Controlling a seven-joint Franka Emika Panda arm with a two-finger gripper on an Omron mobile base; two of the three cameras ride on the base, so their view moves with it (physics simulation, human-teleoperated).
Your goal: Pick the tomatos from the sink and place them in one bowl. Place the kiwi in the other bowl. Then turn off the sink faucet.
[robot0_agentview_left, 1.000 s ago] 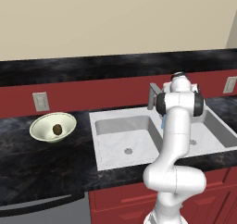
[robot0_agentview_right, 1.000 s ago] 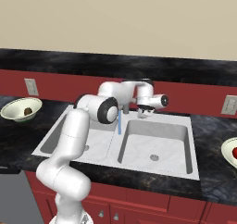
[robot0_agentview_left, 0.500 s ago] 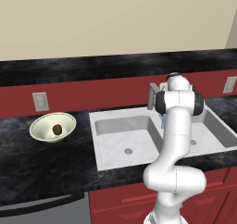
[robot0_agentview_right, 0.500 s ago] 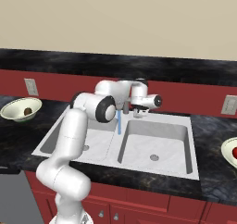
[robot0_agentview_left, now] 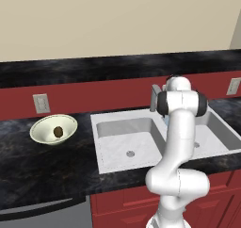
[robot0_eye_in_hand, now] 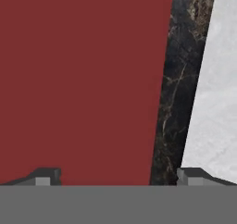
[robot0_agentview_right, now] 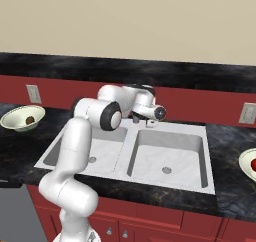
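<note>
The white double-basin sink (robot0_agentview_right: 172, 158) holds no fruit. The kiwi (robot0_agentview_left: 58, 132) lies in the pale cream-green bowl (robot0_agentview_left: 47, 123) on the left counter, and that kiwi (robot0_agentview_right: 30, 120) and bowl (robot0_agentview_right: 15, 117) show again at the far left. A red tomato (robot0_agentview_right: 253, 165) sits in a second bowl (robot0_agentview_right: 247, 158) at the right edge. My gripper (robot0_agentview_right: 141, 118) is at the back of the sink by the faucet (robot0_agentview_left: 155, 97), whose spout and lever my arm hides. In the hand view the gripper (robot0_eye_in_hand: 118, 177) is open, with nothing between its fingertips (robot0_eye_in_hand: 44, 177).
The red backsplash (robot0_eye_in_hand: 83, 79), a strip of black counter (robot0_eye_in_hand: 176, 79) and the white sink rim (robot0_eye_in_hand: 213, 102) lie just ahead of the hand. Wall outlets (robot0_agentview_left: 41, 103) (robot0_agentview_right: 247, 113) sit on the backsplash. The black counter (robot0_agentview_left: 42, 170) runs to both sides.
My hand has swung left along the back of the sink, toward the faucet. The thin blue water stream seen under the spout earlier no longer shows in the right base view.
</note>
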